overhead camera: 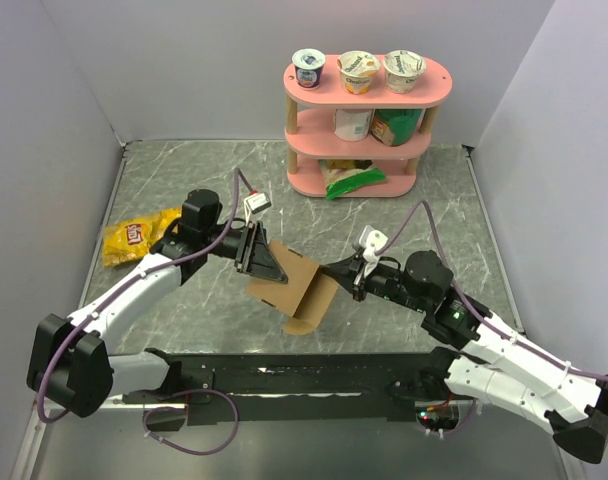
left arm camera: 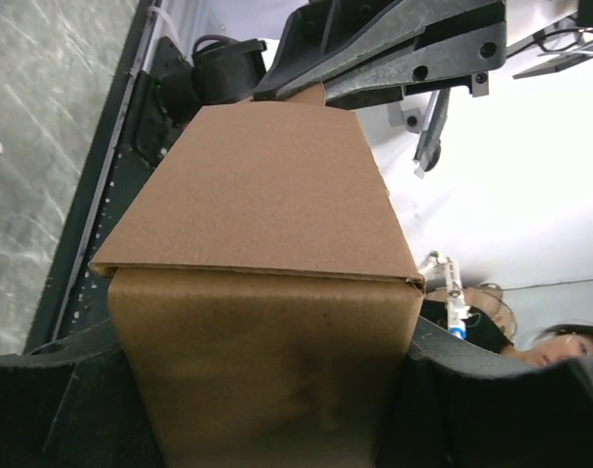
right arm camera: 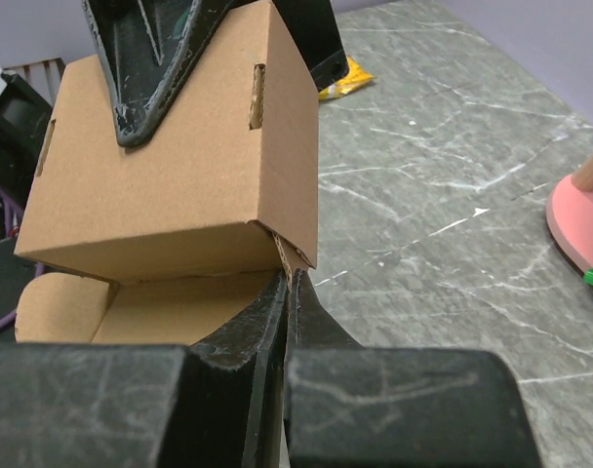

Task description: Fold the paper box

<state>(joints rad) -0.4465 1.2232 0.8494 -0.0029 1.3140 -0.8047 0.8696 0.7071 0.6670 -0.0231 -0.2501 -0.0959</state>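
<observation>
Only the top view took in the whole scene: the paper box [overhead camera: 296, 285], half folded with one rounded flap hanging open toward the arm bases, was held up between the two arms near the middle of the table [overhead camera: 434, 220]. Whether that flap touched the surface could not be told. The left wrist view showed a plain brown panel and a folded crease filling the middle of the frame, with the other arm's dark fingers [left arm camera: 404, 44] over the far edge. The right wrist view showed the slots cut in the box's side and the open inside beneath it.

The table was grey veined stone (a black strip [overhead camera: 284, 375] ran along its near edge), enclosed by pale lilac walls [overhead camera: 44, 120]. A yellow snack bag [overhead camera: 134, 240] lay at the left. A pink three-tier shelf [overhead camera: 367, 130] stood at the back with yogurt cups [overhead camera: 359, 70] on top.

The left gripper [overhead camera: 260, 256] stood fairly wide, its fingers on opposite sides of the box, clamping it. The right gripper [right arm camera: 287, 292] was pressed fully together, nipping the thin edge of a flap at the box's lower corner
</observation>
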